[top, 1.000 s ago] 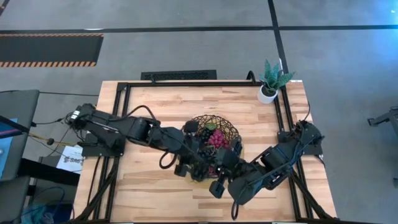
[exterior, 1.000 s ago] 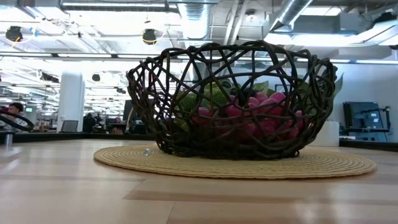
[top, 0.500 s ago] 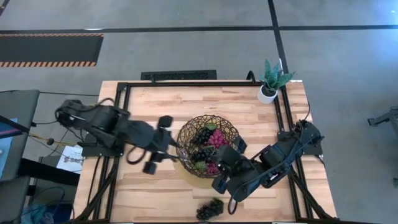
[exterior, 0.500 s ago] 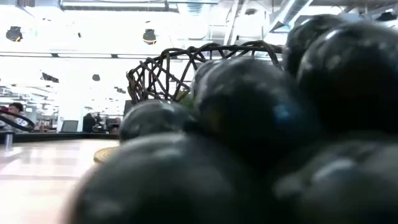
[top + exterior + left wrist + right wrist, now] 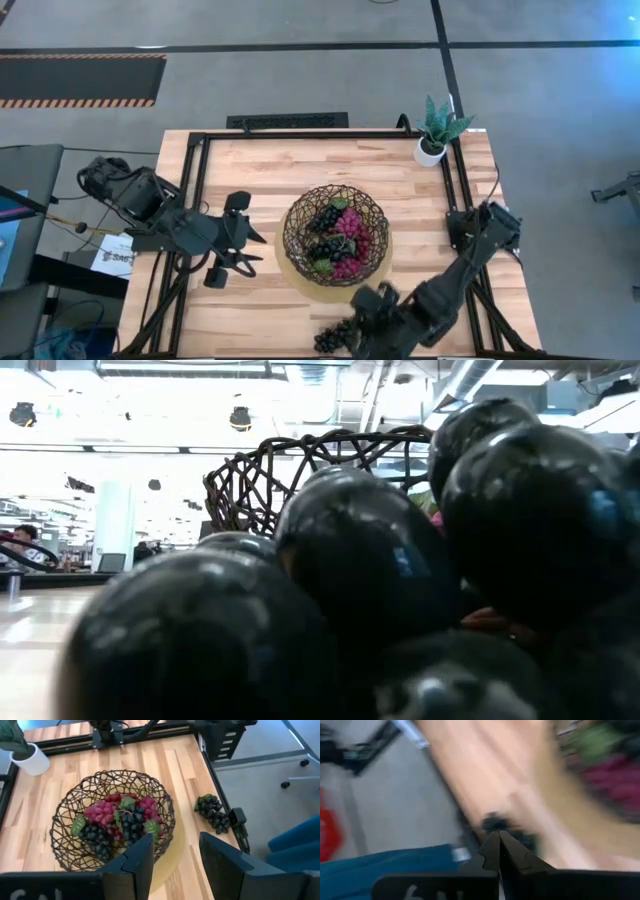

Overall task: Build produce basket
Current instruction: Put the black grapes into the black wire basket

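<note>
The dark woven basket (image 5: 335, 232) stands on its tan round base at the table's middle and holds red and dark grape bunches with green leaves; it also shows in the left wrist view (image 5: 112, 817). One dark grape bunch (image 5: 335, 338) lies on the table at the near edge, and it also shows in the left wrist view (image 5: 214, 812). It fills the low view (image 5: 380, 590), right in front of that camera. My right gripper (image 5: 358, 323) is shut, above and just right of this bunch, with its tips (image 5: 498, 837) toward it. My left gripper (image 5: 250, 248) is open and empty, left of the basket. My right gripper's shut tips are still well above the dark bunch. The right wrist view is blurred.
A small white pot with a green plant (image 5: 432, 140) stands at the far right corner. Black frame rails (image 5: 200, 200) run along the table's sides. The low camera (image 5: 236, 816) sits at the near edge beside the loose bunch.
My left gripper has drawn back from over the basket toward the table's left edge. My right gripper has gone from the basket's near side toward the near edge, down toward a dark grape bunch that came to lie there, in front of the low camera, within the last second.
</note>
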Available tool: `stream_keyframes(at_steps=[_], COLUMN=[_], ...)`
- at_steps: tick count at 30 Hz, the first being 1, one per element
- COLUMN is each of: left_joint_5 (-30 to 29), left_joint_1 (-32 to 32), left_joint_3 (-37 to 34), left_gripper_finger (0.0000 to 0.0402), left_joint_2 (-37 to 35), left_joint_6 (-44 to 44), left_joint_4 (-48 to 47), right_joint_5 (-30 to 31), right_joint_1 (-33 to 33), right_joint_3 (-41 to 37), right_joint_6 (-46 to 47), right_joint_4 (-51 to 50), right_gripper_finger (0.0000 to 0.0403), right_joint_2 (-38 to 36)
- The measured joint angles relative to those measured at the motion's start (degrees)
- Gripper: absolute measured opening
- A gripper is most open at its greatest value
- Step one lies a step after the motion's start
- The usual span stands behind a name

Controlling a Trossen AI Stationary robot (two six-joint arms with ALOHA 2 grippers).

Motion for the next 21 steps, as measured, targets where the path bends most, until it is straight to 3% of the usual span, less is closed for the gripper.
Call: stream_keyframes(at_steps=[5,13,21], left_joint_5=[-0.19,-2.84,-5.56], left_joint_1=[-0.45,-2.05,-2.99], left_joint_3=[0.00,0.00,0.00], left_gripper_finger=[0.0146,0.0146,0.0146], left_joint_2=[0.11,0.11,0.11], left_joint_6=[-3.42,-6.31,-7.00], left_joint_4=[0.03,0.05,0.05], right_joint_5=[-6.00,-13.96,-14.88], right_joint_1=[0.45,0.20,-0.25], right_joint_3=[-6.66,-11.45,-18.03], right_joint_6=[1.71,2.76,2.75], right_joint_4=[14.16,14.88,17.62], right_gripper_finger=[0.0048,0.0090,0.0122], right_joint_2=[0.12,0.06,0.03])
